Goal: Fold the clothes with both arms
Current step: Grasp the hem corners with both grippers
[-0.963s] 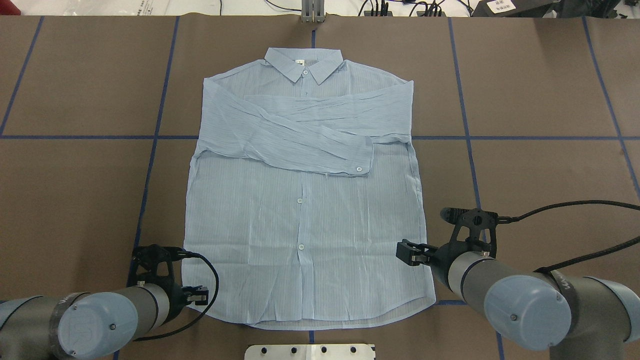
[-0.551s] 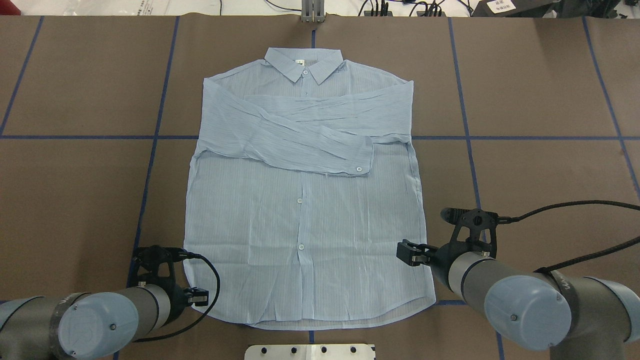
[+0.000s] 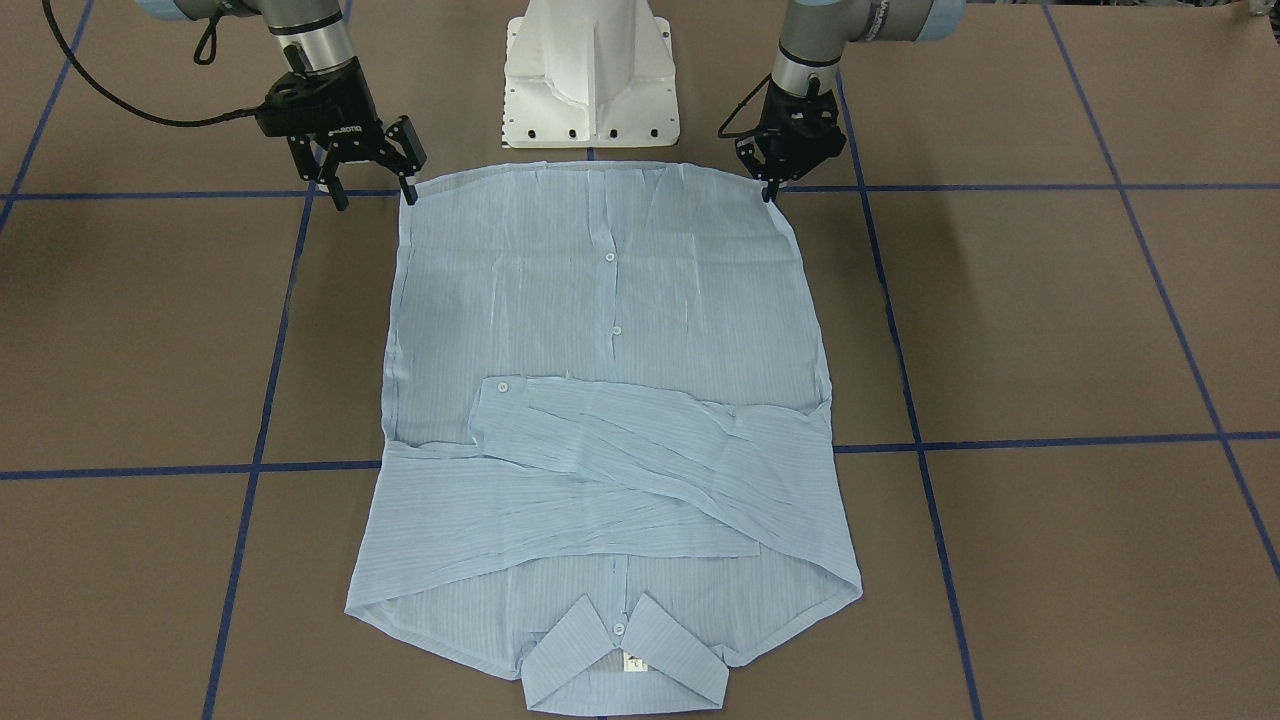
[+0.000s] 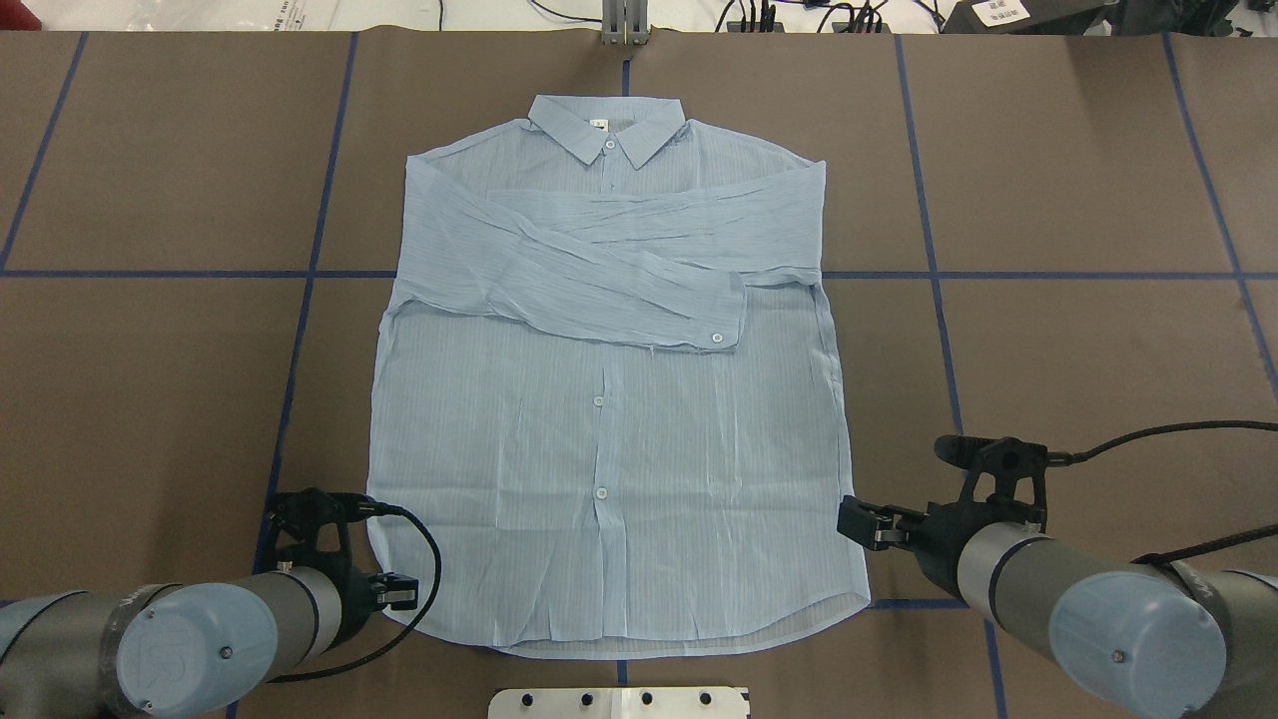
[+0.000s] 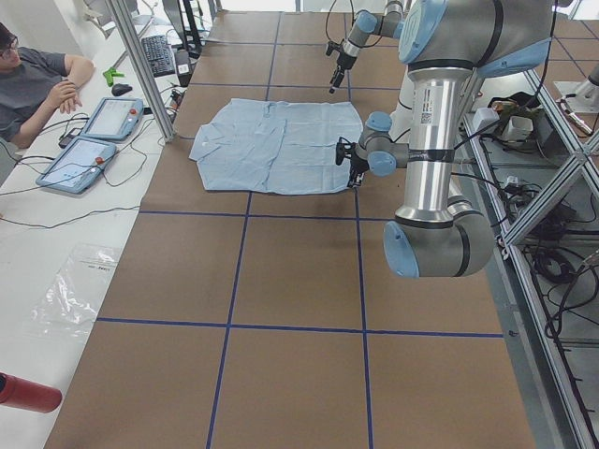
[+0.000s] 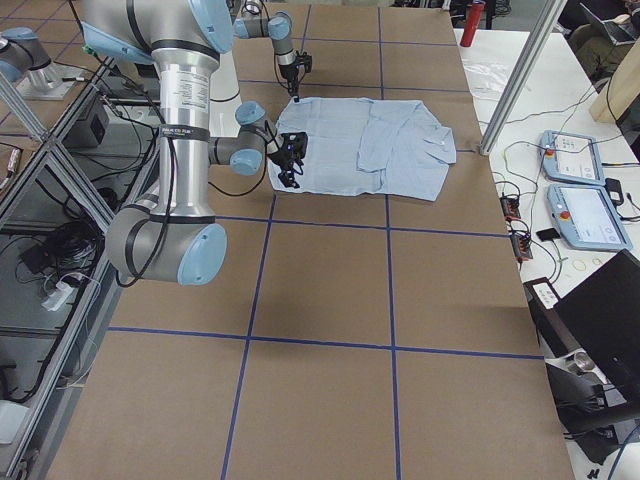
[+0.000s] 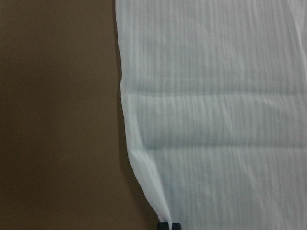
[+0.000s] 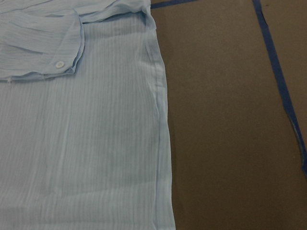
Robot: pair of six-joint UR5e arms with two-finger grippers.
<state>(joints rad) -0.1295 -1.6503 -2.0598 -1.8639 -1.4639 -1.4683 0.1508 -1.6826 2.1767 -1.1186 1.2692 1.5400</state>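
Observation:
The pale-blue striped shirt [image 4: 599,419] lies flat on the brown table, front up. Its collar [image 4: 607,125] is at the far side and both sleeves are folded across the chest. In the front view my left gripper [image 3: 768,192] points down at the hem corner on that view's right, jaws close together on the shirt's edge. The left wrist view shows the cloth edge [image 7: 139,163] running into a fingertip [image 7: 165,225]. My right gripper [image 3: 372,197] is open at the other hem corner, one fingertip [image 3: 408,193] at the cloth's edge. No fingers show in the right wrist view, only the shirt's side edge [image 8: 160,120].
The white pedestal base [image 3: 590,70] stands just behind the hem. Blue tape lines [image 4: 300,320] cross the brown table cover. A metal post [image 4: 624,25] stands beyond the collar. An operator [image 5: 37,79] and tablets [image 5: 89,140] are at a side bench.
My right arm has moved to the right and back toward the robot, off the shirt's side edge toward the hem corner. The left arm and the shirt have hardly moved.

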